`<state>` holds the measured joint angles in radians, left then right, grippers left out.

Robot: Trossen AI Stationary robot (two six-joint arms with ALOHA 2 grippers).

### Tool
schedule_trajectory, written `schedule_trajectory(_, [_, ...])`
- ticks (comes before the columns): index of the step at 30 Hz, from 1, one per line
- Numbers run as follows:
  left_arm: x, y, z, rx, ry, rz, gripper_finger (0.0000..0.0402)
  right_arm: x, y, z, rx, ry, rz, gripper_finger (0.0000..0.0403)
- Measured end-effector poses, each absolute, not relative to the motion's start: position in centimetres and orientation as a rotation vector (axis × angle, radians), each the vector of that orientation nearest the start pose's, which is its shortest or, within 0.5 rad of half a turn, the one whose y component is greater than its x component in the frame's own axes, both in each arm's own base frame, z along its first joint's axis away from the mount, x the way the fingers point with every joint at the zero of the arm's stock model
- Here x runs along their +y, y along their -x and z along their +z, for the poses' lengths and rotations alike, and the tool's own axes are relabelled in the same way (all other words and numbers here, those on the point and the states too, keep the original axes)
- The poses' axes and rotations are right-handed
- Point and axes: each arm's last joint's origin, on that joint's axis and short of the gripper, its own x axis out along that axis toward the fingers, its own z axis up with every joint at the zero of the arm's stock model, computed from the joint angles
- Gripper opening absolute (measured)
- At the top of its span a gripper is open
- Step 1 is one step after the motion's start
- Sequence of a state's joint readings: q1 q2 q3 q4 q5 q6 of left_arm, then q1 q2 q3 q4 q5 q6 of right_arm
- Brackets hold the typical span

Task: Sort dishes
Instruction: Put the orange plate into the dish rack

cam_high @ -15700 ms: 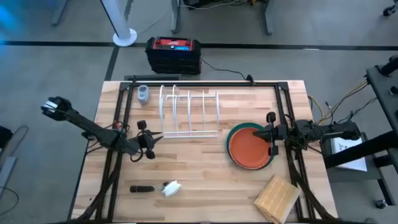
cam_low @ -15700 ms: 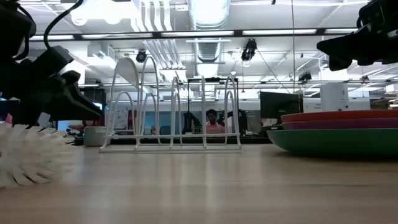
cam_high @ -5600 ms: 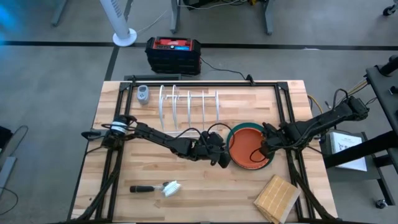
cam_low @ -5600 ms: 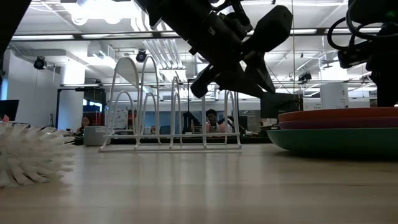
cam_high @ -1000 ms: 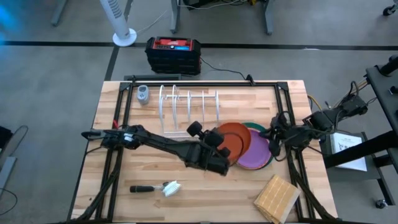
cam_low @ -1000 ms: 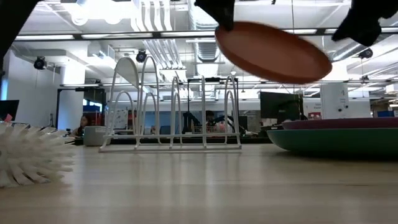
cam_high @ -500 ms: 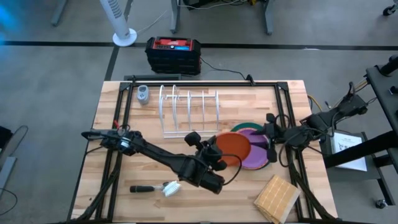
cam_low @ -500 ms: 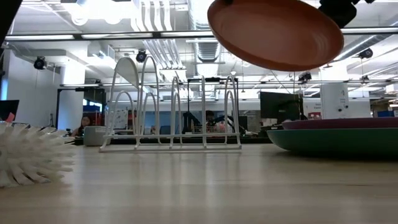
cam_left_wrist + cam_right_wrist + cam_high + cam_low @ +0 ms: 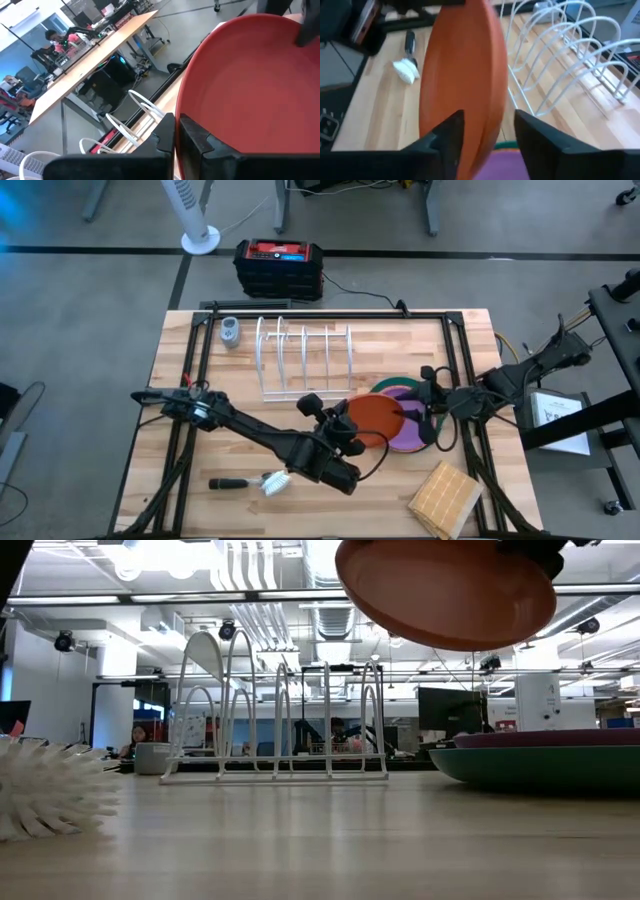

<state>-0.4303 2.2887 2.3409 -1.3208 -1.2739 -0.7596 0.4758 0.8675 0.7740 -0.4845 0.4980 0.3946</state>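
The orange plate (image 9: 375, 420) hangs in the air over the table's middle, high in the low view (image 9: 445, 595). My left gripper (image 9: 345, 425) is shut on its left rim. My right gripper (image 9: 426, 410) is open, with one finger on each side of the plate's right rim (image 9: 495, 95). The purple plate (image 9: 415, 428) lies on the larger teal plate (image 9: 392, 385), which rests flat on the table; both show stacked in the low view (image 9: 545, 740). My left gripper pinches the orange plate's rim (image 9: 184, 102) between its two fingers, one on the hollow upper face and one underneath. The fingers come from the table's left. The plate is lifted clear of the other plates and tilted. My right gripper: I cannot tell whether its fingers (image 9: 451, 137) touch the rim.
A white wire rack (image 9: 303, 360) stands behind the plates. A dish brush (image 9: 262, 480) lies near the front edge at the left, and a square wooden block (image 9: 445, 498) at the front right. A small grey object (image 9: 231, 332) sits at the far left.
My left gripper has carried the orange plate up and a little toward the table's left, off the purple plate. My right gripper has come toward the table's left, up to the plate's right rim.
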Motion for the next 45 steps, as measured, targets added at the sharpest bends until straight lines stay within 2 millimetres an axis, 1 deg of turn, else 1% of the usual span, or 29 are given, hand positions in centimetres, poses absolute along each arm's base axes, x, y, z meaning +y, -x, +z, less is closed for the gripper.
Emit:
schedule_trajectory(2, [-16.7, -42.8, 30.3, 0.492, -0.278, 0.953, 0.0000, 6.9, -16.7, 29.2, 0.475, -0.128, -0.125, 0.0112])
schedule_trajectory(5, [-17.0, -42.7, 30.3, 0.464, -0.232, 0.954, 0.0015, 6.7, -16.8, 29.3, 0.455, -0.109, -0.159, 0.0032])
schedule_trajectory(6, [-17.2, -42.6, 30.5, 0.455, -0.221, 0.951, 0.0025, 6.7, -16.9, 29.4, 0.446, -0.102, -0.164, 0.0019])
schedule_trajectory(7, [-17.3, -42.5, 30.7, 0.446, -0.209, 0.949, 0.0037, 6.7, -16.9, 29.4, 0.443, -0.092, -0.179, 0.0015])
schedule_trajectory(10, [-17.5, -41.9, 31.3, 0.387, -0.199, 0.975, 0.0078, 6.6, -16.7, 29.6, 0.427, -0.077, -0.188, 0.0008])
schedule_trajectory(14, [-18.4, -40.9, 31.4, 0.330, -0.235, 0.999, 0.0124, 6.7, -16.4, 30.0, 0.402, -0.038, -0.167, 0.0004])
schedule_trajectory(19, [-19.4, -40.0, 31.4, 0.289, -0.259, 0.997, 0.0152, 7.2, -15.9, 30.6, 0.345, 0.105, -0.182, 0.0002])
schedule_trajectory(22, [-20.0, -39.6, 31.6, 0.280, -0.271, 0.984, 0.0155, 7.6, -16.0, 31.2, 0.292, 0.172, -0.158, 0.0002])
schedule_trajectory(25, [-20.7, -39.1, 31.6, 0.277, -0.289, 0.968, 0.0156, 8.1, -16.0, 31.5, 0.257, 0.250, -0.170, 0.0002])
schedule_trajectory(29, [-21.4, -38.1, 31.8, 0.262, -0.249, 0.950, 0.0156, 8.7, -16.1, 31.4, 0.220, 0.317, -0.182, 0.0001])
schedule_trajectory(34, [-22.0, -37.5, 31.6, 0.323, -0.209, 0.911, 0.0156, 9.0, -16.2, 30.9, 0.189, 0.362, -0.176, 0.0001])
schedule_trajectory(42, [-22.5, -37.7, 31.4, 0.368, -0.090, 0.876, 0.0155, 9.4, -16.6, 31.0, 0.104, 0.453, -0.170, 0.0000])
schedule_trajectory(45, [-22.6, -37.9, 31.4, 0.362, -0.046, 0.870, 0.0155, 9.5, -16.7, 31.3, 0.062, 0.456, -0.158, 0.0000])
